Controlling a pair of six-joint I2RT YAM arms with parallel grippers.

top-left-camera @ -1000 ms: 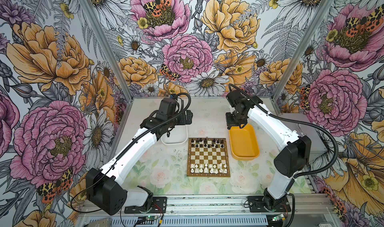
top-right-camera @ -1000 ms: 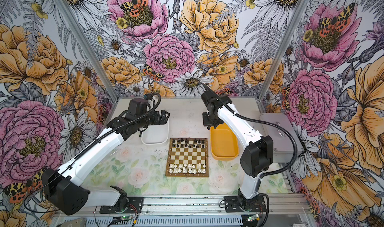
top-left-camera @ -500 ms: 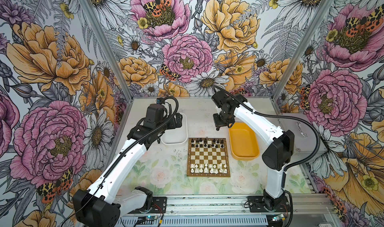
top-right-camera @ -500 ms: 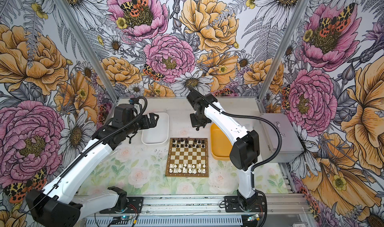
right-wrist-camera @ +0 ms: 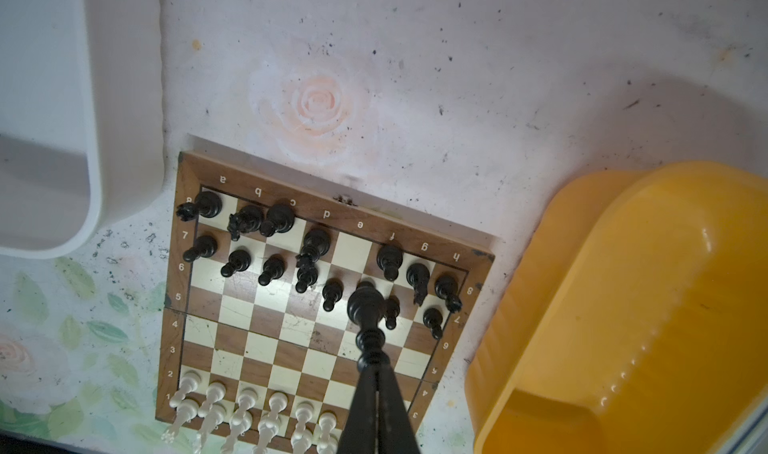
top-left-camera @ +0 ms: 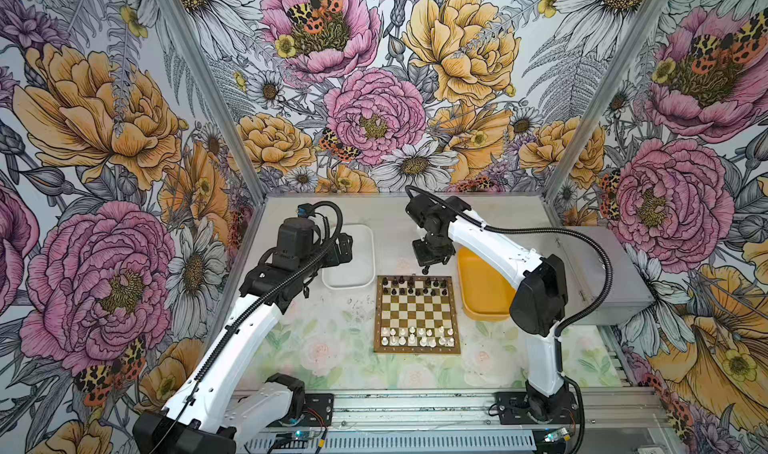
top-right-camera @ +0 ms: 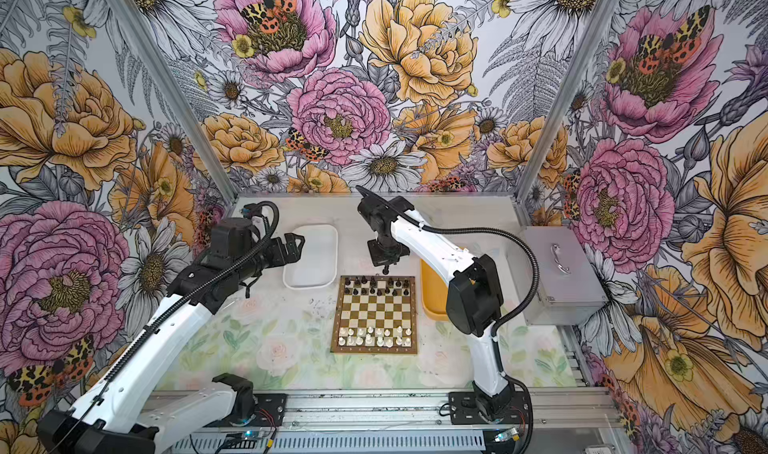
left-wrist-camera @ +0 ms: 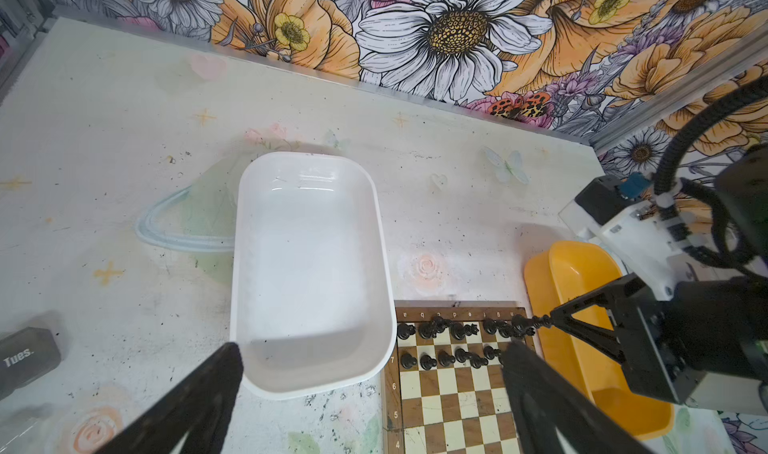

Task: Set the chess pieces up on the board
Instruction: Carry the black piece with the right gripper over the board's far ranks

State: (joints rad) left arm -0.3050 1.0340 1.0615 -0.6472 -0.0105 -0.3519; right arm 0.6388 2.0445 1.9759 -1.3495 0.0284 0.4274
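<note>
Clamped on a black piece (right-wrist-camera: 365,306), the right gripper (right-wrist-camera: 371,362) has swung from the yellow tray (right-wrist-camera: 623,306) to above the board's (right-wrist-camera: 332,210) black end, seemingly ready to fill a gap; the left gripper (top-right-camera: 300,246) hangs wide, empty.

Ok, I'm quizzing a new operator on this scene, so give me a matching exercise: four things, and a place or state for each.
1 left claw
2 right claw
3 white tray
4 yellow tray

A right of the board
B shut on a black piece
C open, holding nothing
D by the board's far-left corner

Pairs: 1-C, 2-B, 3-D, 4-A
</note>
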